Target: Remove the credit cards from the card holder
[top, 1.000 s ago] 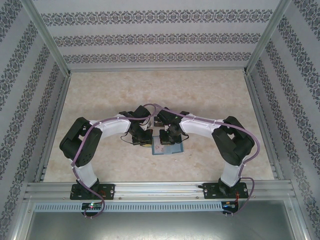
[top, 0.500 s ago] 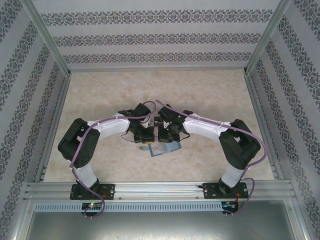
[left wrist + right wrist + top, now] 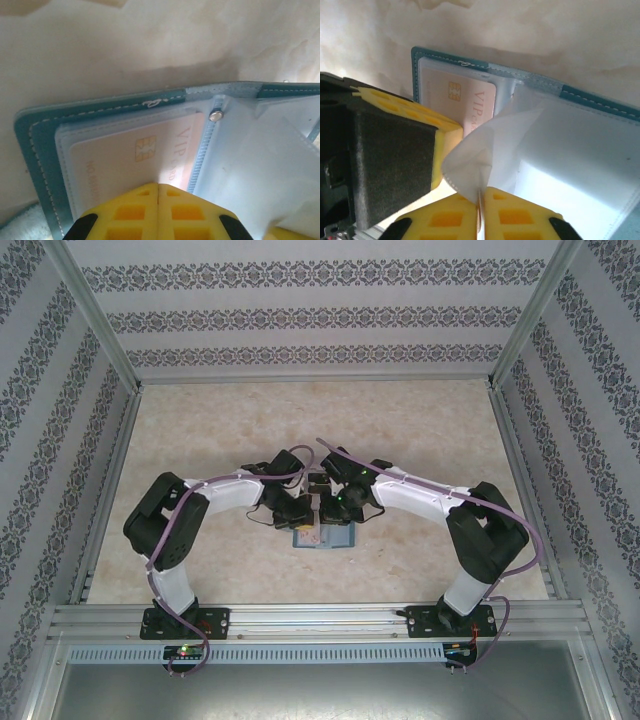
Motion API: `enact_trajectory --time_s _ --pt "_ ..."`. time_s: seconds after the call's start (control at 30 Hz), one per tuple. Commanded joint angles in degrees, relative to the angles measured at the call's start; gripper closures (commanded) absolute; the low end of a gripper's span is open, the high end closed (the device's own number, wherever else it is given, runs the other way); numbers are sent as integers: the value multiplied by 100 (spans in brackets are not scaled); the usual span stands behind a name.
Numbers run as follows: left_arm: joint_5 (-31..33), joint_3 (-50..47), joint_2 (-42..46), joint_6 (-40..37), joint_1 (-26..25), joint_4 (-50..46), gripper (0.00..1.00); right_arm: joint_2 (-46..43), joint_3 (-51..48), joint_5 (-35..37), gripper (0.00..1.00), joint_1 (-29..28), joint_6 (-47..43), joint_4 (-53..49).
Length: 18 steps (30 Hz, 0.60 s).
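Card holder (image 3: 100,107) sits shifted left; left hand (image 3: 158,186) clenched over it, right hand (image 3: 481,192) pinching its clear sleeve (image 3: 485,145); one credit card (image 3: 115,155) shows.

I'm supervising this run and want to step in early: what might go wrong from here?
The right tool pinches a plastic sleeve, not the card; pulling may tear it or lift the card holder. The left tool, shut, rests over the card itself, which may pin it inside.
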<state>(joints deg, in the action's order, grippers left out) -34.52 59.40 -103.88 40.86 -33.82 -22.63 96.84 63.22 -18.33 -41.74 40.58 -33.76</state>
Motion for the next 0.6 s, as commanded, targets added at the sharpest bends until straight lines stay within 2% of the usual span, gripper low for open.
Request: enact_trajectory --time_s 0.0,0.13,0.57 --pt "-144 148 -138 97 -133 186 100 22 90 255 81 49 -228 -422" --pt "-160 258 -227 121 -200 177 100 63 212 521 75 36 -392 -748" --pt "-225 811 -570 -11 -392 -113 100 -99 110 834 76 169 -525 -1003"
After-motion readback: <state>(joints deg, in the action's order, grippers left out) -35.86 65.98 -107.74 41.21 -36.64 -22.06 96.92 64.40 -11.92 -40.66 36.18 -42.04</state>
